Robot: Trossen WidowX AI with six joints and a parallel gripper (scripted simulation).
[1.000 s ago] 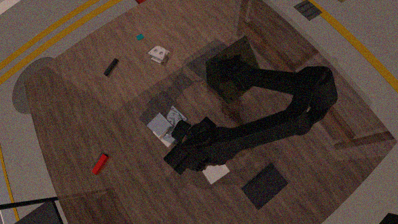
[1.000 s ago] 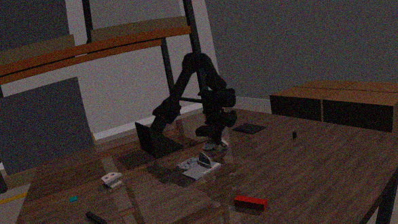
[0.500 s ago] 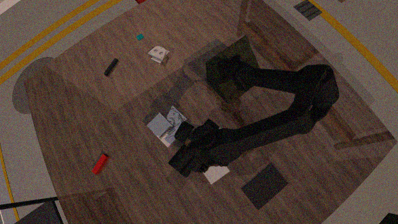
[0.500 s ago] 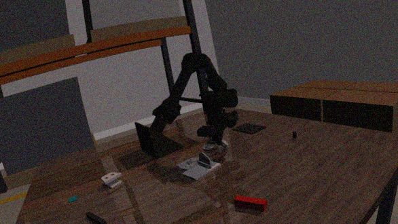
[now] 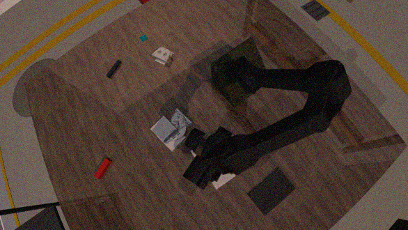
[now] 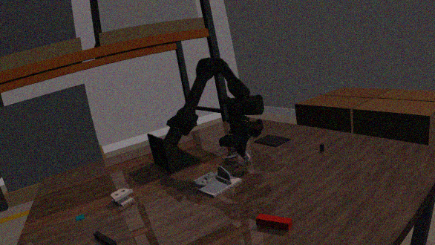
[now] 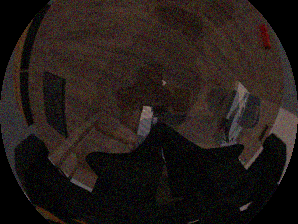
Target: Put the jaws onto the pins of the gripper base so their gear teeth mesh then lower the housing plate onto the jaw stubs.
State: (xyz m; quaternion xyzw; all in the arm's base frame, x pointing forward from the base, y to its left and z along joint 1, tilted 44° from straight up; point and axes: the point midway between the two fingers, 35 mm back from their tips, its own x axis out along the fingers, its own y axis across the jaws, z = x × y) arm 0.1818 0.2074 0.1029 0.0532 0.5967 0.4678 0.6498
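Note:
The pale gripper base [image 5: 172, 144] [image 6: 213, 190] lies mid-table, and also shows at the right of the wrist view [image 7: 235, 111]. A grey upright jaw pad [image 6: 223, 175] stands on it; whether its gear is seated on a pin cannot be told. A second whitish part, seemingly the other jaw [image 5: 223, 180] [image 7: 145, 120], is partly hidden under the arm. A white piece with two holes, apparently the housing plate [image 5: 162, 54] [image 6: 122, 194], lies apart, tilted. My gripper [image 6: 243, 154] [image 7: 160, 125] is shut, low beside the second jaw; contact with it is unclear. The arm hides its tips in the top view.
A red block [image 5: 103, 168] [image 6: 274, 221] [image 7: 265, 37] lies beyond the base. A black stick [image 5: 113, 69] [image 6: 105, 238] and a teal piece [image 5: 143, 37] [image 6: 79, 217] lie near the housing plate. A dark square mat [image 5: 271, 191] [image 6: 273, 140] [image 7: 55, 102] lies past the second jaw.

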